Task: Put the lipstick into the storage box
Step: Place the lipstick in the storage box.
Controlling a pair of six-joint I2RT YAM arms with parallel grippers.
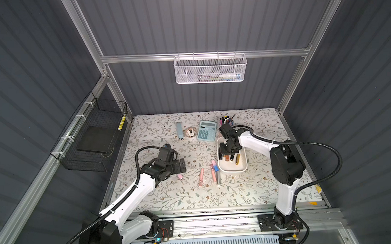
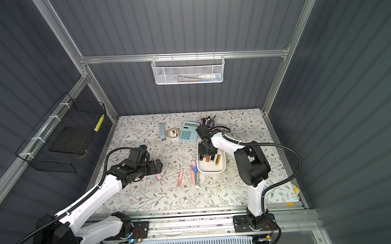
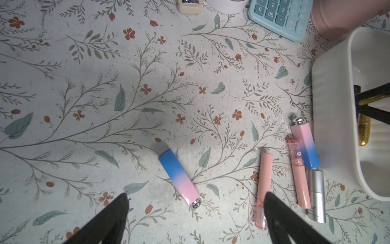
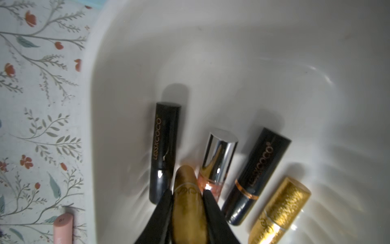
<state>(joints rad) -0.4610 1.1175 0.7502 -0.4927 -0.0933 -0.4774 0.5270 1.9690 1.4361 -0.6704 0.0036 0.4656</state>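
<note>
The white storage box [image 1: 233, 170] [image 2: 210, 171] [image 4: 232, 52] stands right of centre on the floral table. My right gripper [image 1: 228, 151] [image 4: 186, 191] reaches down inside it, shut on a dull gold lipstick [image 4: 187, 211]. Two black lipsticks [image 4: 164, 147], a silver-capped one [image 4: 219, 156] and a gold glitter one [image 4: 280, 209] lie on the box floor. My left gripper [image 1: 182, 165] [image 3: 196, 194] hangs open over the table, holding nothing. A blue-to-pink lipstick [image 3: 178, 176] lies between and just ahead of its fingertips.
Pink tubes [image 3: 262, 190], another pink-blue lipstick [image 3: 305, 145] and a silver tube [image 3: 315, 194] lie left of the box. A light-blue calculator [image 1: 206, 131], pink pen cup [image 1: 227, 121] and tape roll [image 1: 190, 133] sit behind. Mesh basket [image 1: 210, 68] on the back wall, black wire basket [image 1: 94, 137] at left.
</note>
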